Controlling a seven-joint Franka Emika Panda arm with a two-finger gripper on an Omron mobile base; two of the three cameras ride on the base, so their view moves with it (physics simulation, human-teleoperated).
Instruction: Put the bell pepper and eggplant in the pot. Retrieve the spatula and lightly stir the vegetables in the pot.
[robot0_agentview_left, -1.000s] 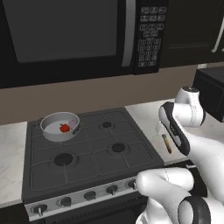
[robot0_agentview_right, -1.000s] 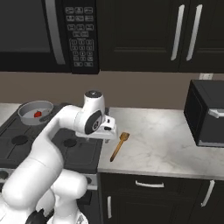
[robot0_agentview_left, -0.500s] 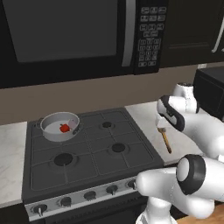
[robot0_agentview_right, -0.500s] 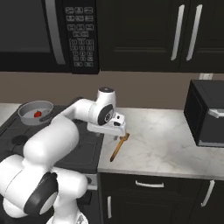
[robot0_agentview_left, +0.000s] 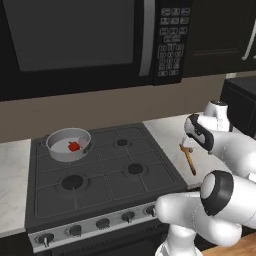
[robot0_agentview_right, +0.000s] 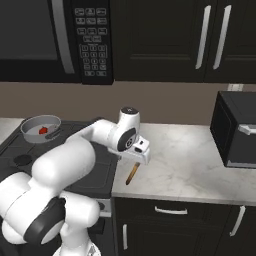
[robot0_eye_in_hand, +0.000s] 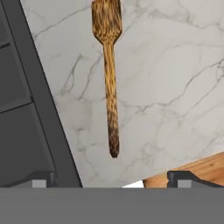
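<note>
The wooden spatula (robot0_eye_in_hand: 109, 87) lies flat on the marble counter just right of the stove, blade toward the wall; it also appears as the spatula (robot0_agentview_left: 189, 159) and the spatula (robot0_agentview_right: 132, 173) in the base views. My gripper (robot0_eye_in_hand: 111, 179) hovers just above its handle end, open, fingertips (robot0_eye_in_hand: 39, 177) spread wide on both sides of the handle line, holding nothing. The gripper (robot0_agentview_left: 186, 146) points down at the counter, as does the gripper (robot0_agentview_right: 136, 160). The silver pot (robot0_agentview_left: 55, 150) sits on the stove's back left burner with the red bell pepper (robot0_agentview_left: 74, 146) inside; pot (robot0_agentview_right: 30, 125), pepper (robot0_agentview_right: 43, 130).
The black stove (robot0_agentview_left: 105, 175) edge runs close to the spatula's left side (robot0_eye_in_hand: 39, 100). A black appliance (robot0_agentview_right: 237, 130) stands on the counter to the right. A microwave (robot0_agentview_left: 75, 35) hangs over the stove. The counter's front edge (robot0_eye_in_hand: 131, 181) is near the handle end.
The arm has swung right and the hand has come down over the spatula's handle end. The spatula, pot and pepper have not moved.
</note>
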